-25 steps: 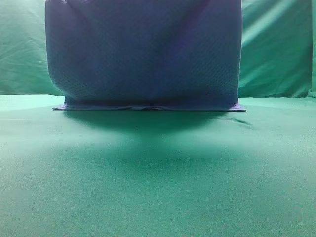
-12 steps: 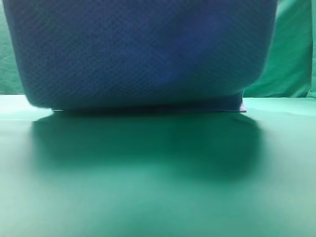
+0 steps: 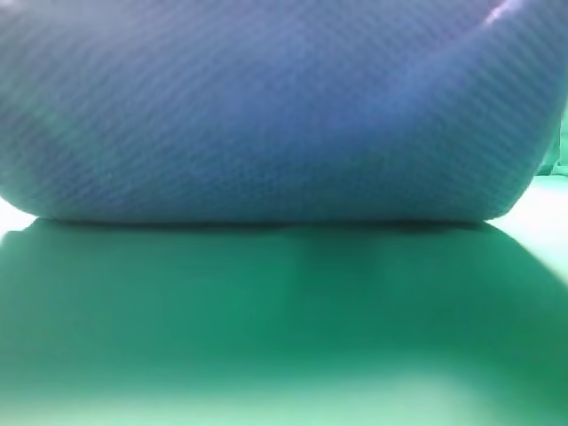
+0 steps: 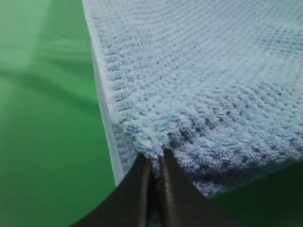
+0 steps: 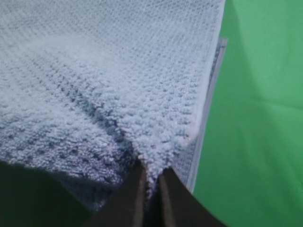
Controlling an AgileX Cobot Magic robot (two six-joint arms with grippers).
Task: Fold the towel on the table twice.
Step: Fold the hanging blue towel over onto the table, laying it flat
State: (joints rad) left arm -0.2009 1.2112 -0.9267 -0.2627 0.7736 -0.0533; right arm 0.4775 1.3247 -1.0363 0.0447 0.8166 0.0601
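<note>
Both sets of jaws pinching a corner of the towel (image 3: 266, 115): left gripper (image 4: 155, 158) clamped thin on the near-left corner by the hem, right gripper (image 5: 150, 177) clamped thin on the near-right corner.

Towel hanging lifted as a broad curtain filling the upper part of the high view, lower fold line touching the table (image 3: 284, 337) along a dark seam, shadow spreading toward the camera side of the towel.

Judging step: carrying the held edge over for the first fold.

Risks, judged:
- Holding only a small bite of bumpy pile at each corner; cloth possibly slipping out under its own weight.
- Moving the two arms unevenly, skewing the held edge against the resting edge, giving a crooked fold.
- Dragging the resting part along the table, shifting the fold line.
- Letting go too high above the towel, trapping a bulge or wrinkle.
</note>
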